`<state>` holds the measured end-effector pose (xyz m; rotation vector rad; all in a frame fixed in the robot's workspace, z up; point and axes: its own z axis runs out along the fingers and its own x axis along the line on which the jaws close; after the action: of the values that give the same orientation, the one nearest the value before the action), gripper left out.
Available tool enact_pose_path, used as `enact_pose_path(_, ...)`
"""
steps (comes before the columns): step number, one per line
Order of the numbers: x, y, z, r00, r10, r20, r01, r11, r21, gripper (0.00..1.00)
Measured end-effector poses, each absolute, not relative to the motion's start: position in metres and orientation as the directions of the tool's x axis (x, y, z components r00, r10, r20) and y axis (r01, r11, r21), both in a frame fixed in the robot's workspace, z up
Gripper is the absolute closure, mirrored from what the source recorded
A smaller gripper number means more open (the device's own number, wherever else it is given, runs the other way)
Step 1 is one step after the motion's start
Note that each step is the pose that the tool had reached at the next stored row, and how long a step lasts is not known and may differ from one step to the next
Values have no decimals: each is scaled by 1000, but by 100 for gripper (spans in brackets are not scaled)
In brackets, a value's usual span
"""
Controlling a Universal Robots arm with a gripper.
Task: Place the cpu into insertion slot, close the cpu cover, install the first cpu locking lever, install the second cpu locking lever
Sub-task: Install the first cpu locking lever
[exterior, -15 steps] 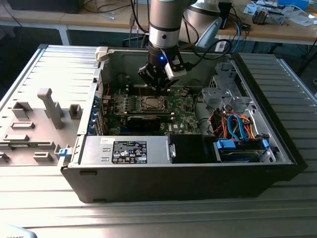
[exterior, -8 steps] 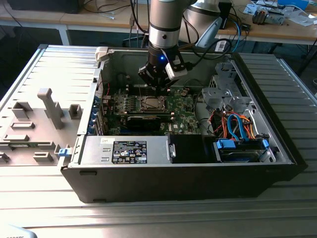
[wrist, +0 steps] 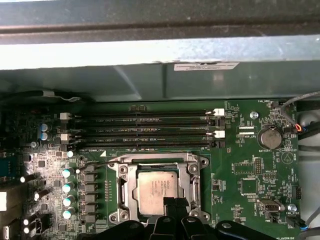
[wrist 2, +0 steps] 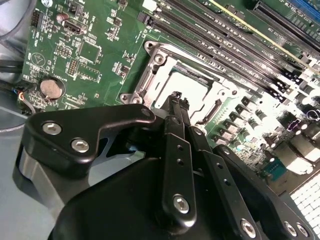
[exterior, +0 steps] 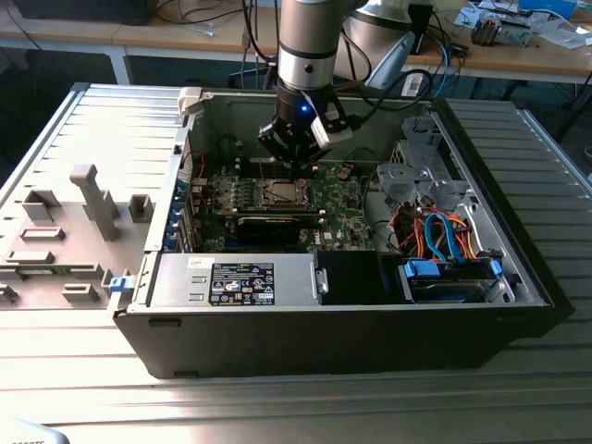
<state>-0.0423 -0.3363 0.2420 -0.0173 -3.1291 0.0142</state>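
The cpu point(wrist: 156, 189) lies flat in the insertion slot point(exterior: 282, 192), its silvery-grey top showing through a square window. The cpu cover point(wrist: 125, 192) lies flat around it as a silvery frame on the green board. In the second wrist view the same cpu point(wrist 2: 192, 86) and cpu cover point(wrist 2: 150, 80) sit just beyond the fingertips. My gripper point(wrist: 175, 204) hangs low over the socket's edge, and its black fingers point(wrist 2: 172, 135) meet at the tips with nothing between them. A thin wire lever point(wrist: 92, 162) sticks out from a frame corner.
Several memory slots point(wrist: 150, 131) run beside the socket, and a coin battery point(wrist: 271, 138) sits further along the board. The case wall point(wrist: 150, 70) rises behind the board. A power supply point(exterior: 240, 277) and a drive cage with blue cables point(exterior: 444, 240) fill the case's front.
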Motion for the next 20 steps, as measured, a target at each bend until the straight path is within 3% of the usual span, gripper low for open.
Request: enact_pose_path(20,-54,-336,250,-1000,-12,8,-12,1000,-9,89)
